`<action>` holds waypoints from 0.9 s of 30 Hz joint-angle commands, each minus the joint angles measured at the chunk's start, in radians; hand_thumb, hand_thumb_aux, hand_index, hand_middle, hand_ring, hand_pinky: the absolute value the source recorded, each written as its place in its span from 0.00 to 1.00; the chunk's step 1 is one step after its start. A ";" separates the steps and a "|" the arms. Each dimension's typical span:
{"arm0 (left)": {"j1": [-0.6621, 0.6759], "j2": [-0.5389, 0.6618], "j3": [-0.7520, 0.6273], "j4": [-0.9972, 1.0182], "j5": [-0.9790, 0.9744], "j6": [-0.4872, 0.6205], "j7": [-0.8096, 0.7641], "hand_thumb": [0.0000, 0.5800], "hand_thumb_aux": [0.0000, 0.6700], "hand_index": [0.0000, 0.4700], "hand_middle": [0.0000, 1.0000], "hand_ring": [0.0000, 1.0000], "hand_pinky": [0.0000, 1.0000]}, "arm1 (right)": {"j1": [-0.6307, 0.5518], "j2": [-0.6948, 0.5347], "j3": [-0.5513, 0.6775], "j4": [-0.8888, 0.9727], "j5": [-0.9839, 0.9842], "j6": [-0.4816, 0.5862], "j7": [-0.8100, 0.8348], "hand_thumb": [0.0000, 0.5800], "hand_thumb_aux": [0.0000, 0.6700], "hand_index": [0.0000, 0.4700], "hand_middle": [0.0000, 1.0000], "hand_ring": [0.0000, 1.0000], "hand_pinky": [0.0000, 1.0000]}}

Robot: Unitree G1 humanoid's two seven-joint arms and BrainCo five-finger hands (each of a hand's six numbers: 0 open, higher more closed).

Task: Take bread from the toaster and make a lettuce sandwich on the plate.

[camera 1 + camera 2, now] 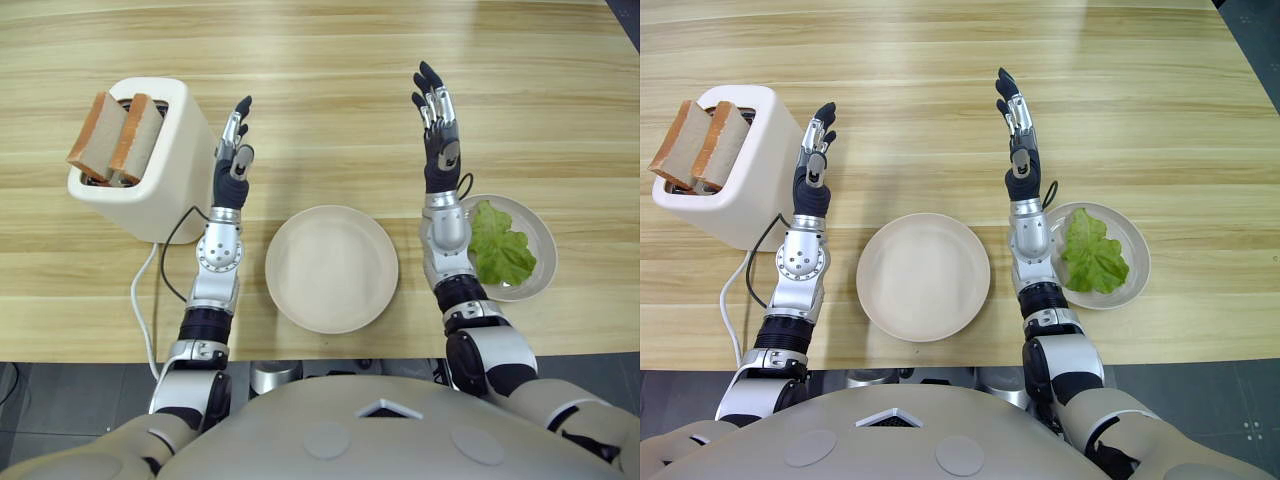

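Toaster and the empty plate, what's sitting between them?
The left robot hand, open, with a dark cable looping beside its wrist. Both eye views show it.

A big table point(330, 40) made of light wood planks runs from side to side. Past its edges is a dark gray floor point(1230, 400), maybe carpet, but that is hard to tell.

Toaster point(150, 190) holding bread point(117, 137), plate point(331, 268), lettuce point(500, 245)
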 commanded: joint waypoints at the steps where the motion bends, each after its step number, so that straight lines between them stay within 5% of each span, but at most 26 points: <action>1: -0.002 0.005 0.002 0.017 0.006 -0.005 0.000 0.00 0.00 0.00 0.00 0.00 0.00 | -0.002 0.002 0.006 0.014 0.006 0.012 0.010 0.00 0.00 0.00 0.00 0.00 0.00; 13: -0.001 0.013 0.002 0.010 0.026 -0.017 0.010 0.00 0.00 0.00 0.00 0.00 0.00 | 0.003 0.002 0.004 0.012 0.000 0.009 0.006 0.00 0.00 0.00 0.00 0.00 0.00; 17: 0.047 0.059 0.024 -0.192 0.165 -0.010 0.062 0.00 0.00 0.00 0.00 0.00 0.00 | -0.003 0.006 0.007 0.019 0.001 0.010 0.008 0.00 0.00 0.00 0.00 0.00 0.00; 23: 0.149 0.213 0.160 -0.642 0.363 0.261 -0.052 0.00 0.00 0.00 0.00 0.00 0.00 | -0.001 0.014 0.008 0.010 0.003 0.014 0.008 0.00 0.00 0.00 0.00 0.00 0.00; 27: 0.225 0.312 0.277 -0.728 0.416 0.432 -0.139 0.00 0.00 0.00 0.00 0.00 0.00 | -0.004 0.023 0.013 0.010 0.005 0.018 0.014 0.00 0.00 0.00 0.00 0.00 0.00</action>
